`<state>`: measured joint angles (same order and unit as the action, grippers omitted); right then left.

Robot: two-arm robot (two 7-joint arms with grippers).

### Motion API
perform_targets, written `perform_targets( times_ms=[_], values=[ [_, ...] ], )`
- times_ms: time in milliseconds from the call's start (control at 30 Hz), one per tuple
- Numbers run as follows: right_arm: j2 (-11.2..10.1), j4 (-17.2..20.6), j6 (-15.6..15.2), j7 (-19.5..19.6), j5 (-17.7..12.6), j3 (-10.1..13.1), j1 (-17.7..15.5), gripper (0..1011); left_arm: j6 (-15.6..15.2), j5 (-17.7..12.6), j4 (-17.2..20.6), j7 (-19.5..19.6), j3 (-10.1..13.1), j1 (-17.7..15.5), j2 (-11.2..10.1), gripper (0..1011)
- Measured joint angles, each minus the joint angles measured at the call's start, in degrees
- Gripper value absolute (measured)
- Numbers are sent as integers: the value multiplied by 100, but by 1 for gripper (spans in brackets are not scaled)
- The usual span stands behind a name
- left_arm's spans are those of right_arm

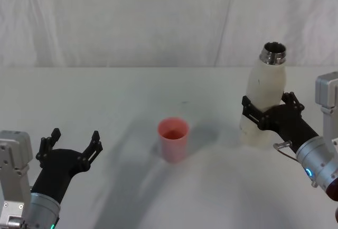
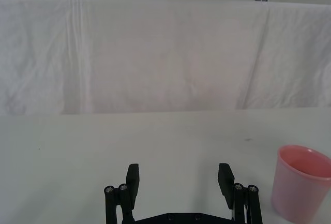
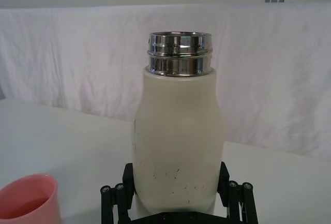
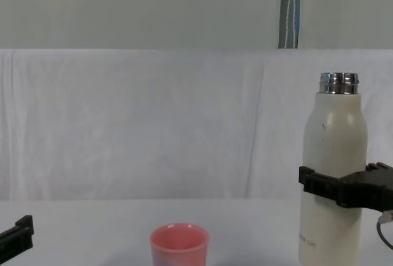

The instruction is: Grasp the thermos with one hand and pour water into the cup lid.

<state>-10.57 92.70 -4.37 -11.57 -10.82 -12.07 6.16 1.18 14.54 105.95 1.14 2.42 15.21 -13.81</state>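
The left gripper (image 1: 74, 143) hangs low at the robot's left over the white table (image 1: 121, 97), its black fingers (image 2: 133, 178) spread wide with nothing between them; in the left wrist view they frame bare tabletop, with the cup lid just off to one side.

The cup lid (image 1: 173, 138), a small salmon-pink round cup, stands upright near the middle of the table, mouth up, well apart from both grippers. A little liquid seems to lie in its bottom, seen from the head view and the right wrist view (image 3: 28, 203).

The thermos (image 1: 265, 94) is at the robot's right, well clear of the cup lid. Its long axis is upright, the open threaded steel neck (image 3: 180, 53) pointing up, leaning very slightly in the head view and plumb in the chest view (image 4: 333, 180). Whether its base touches the table cannot be told. The right gripper (image 1: 271, 109) clamps the cream-white body about mid-height, one finger on each side pressing the wall. Small dark scuffs mark the middle and upper body. A faint line of small grey lettering near the base shows in the chest view, too small to read
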Motion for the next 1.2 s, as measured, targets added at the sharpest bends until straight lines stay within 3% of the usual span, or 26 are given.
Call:
perform_targets(
  times_ms=[600, 1200],
  values=[
    [128, -422, 3, -95, -219, -73, 332, 950, 0, 0, 0, 0, 0, 0, 0, 1001],
    [-62, -945, 340, -498, -258, -348, 741, 950, 0, 0, 0, 0, 0, 0, 0, 1001]
  ],
)
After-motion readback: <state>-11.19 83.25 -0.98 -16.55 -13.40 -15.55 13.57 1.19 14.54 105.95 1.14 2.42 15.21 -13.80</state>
